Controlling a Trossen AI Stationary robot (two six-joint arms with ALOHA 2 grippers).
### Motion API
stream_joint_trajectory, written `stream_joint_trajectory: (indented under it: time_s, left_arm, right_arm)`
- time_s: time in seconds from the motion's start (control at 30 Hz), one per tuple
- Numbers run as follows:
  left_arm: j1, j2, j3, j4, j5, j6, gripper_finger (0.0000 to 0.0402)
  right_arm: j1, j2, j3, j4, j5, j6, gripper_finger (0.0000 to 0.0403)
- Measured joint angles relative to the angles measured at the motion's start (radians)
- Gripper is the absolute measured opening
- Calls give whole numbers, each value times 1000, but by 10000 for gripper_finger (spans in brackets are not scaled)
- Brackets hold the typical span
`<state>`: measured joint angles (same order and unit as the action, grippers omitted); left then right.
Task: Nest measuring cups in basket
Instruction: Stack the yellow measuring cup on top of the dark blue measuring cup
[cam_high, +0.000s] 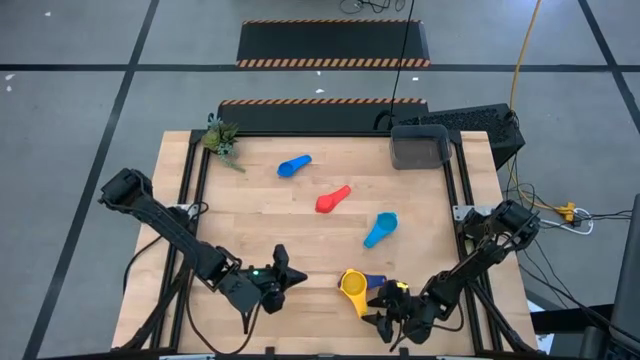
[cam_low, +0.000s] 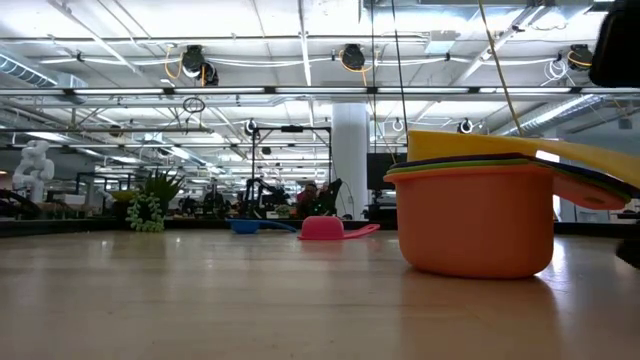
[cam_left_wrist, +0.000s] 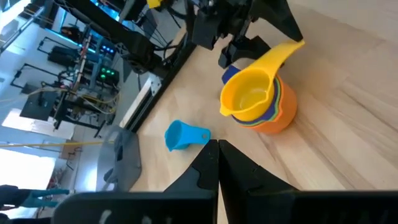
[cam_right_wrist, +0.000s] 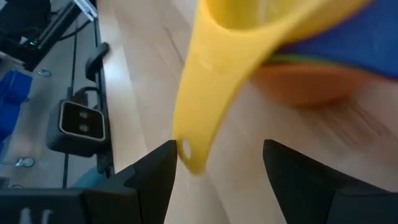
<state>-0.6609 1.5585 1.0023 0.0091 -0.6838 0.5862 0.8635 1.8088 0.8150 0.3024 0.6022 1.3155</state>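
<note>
Where the bench's near edge runs, right of centre, the orange cup (cam_low: 476, 228) holds green, navy and yellow cup (cam_high: 352, 284) nested, yellow topmost, tilted. Right gripper (cam_high: 390, 312) just beside the stack, fingers wide, yellow handle between them. Blue cup (cam_high: 293, 165), red cup (cam_high: 333, 199) and light blue cup (cam_high: 381, 229) lie loose mid-bench. Basket (cam_high: 419, 148) at far right corner, contents untellable. Left gripper (cam_high: 287, 278) closed near the near edge.

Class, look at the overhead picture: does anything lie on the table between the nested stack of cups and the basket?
Yes. The light blue cup lies on the wood roughly along the line from the stack, near the right pincer, to the basket at the far right corner. The red cup lies left of that line.
</note>
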Motion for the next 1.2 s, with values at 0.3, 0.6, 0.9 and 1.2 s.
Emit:
stream_joint_trajectory:
  time_s: [0.3, 0.6, 0.9, 1.2]
  left_arm:
    - [0, 0, 0, 2, 0, 5, 5]
    - [0, 0, 1, 3, 0, 7, 5]
    - [0, 0, 1, 4, 0, 8, 5]
    - [8, 0, 1, 98, -1, 7, 5]
  right_arm:
    - [-14, 0, 0, 120, 0, -116, 216]
    - [-14, 0, 0, 120, 2, -159, 68]
    - [-11, -36, 0, 165, -29, -232, 7]
    - [-12, -199, 0, 95, -86, -316, 2]
